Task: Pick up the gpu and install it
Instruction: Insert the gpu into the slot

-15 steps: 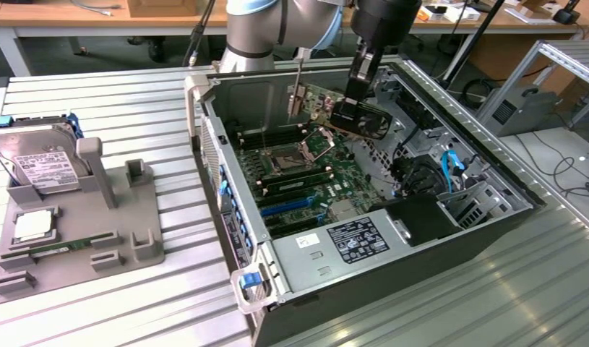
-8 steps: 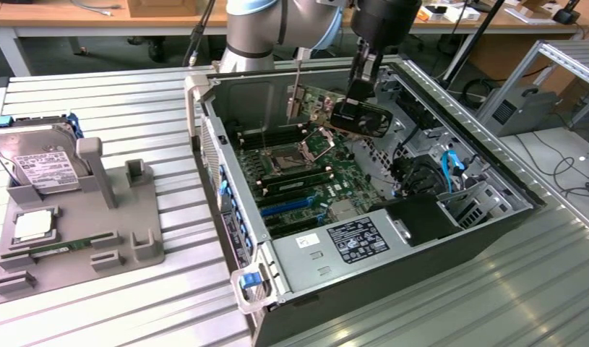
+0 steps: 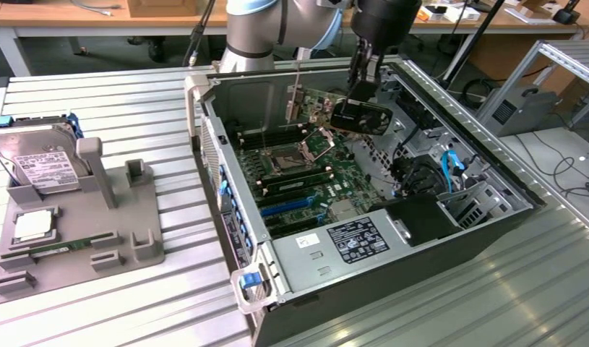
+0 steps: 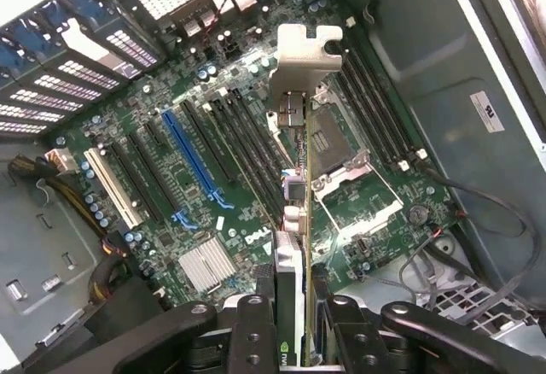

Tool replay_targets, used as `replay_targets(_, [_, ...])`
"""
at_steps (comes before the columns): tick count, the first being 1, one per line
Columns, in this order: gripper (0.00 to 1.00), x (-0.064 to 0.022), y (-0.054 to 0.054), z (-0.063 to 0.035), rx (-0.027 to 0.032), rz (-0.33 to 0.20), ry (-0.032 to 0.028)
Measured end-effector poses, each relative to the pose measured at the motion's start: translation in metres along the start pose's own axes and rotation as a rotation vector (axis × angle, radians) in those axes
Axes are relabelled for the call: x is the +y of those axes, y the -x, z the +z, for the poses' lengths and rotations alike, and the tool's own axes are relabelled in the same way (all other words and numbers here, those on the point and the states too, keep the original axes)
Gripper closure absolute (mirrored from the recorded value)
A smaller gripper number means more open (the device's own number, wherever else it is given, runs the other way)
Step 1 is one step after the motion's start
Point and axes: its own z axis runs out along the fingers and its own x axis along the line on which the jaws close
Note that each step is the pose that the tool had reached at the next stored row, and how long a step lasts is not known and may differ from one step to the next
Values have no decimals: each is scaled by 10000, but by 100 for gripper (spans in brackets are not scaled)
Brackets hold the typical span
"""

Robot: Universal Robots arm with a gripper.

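Noted: the robot arm [image 3: 265, 29] has its upper links cut off by the exterior view's top edge. The gripper [image 4: 299, 327] has its body cut off at the wrist view's edge. In the exterior view its fingertips cannot be told from the dark gpu [image 3: 360, 116]. From the wrist the gpu's faces are hidden, the card seen edge-on. The power-supply label [image 3: 357, 240] has print too small to read. The computer case [image 3: 473, 137] has its near corner cut off below.

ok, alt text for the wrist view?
The claw grips the gpu edge-on, its silvery bracket farthest from the camera, above the green motherboard inside the open computer case. A blue slot and the CPU socket flank the card.
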Motion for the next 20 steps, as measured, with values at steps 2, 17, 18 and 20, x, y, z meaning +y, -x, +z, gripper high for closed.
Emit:
replay_targets(2, [73, 0, 0, 0, 0, -182, 2])
replay_targets(17, [73, 0, 0, 0, -3, -2595, 23])
replay_targets(18, [73, 0, 0, 0, -3, -2657, 24])
replay_targets(20, [73, 0, 0, 0, -3, -2984, 27])
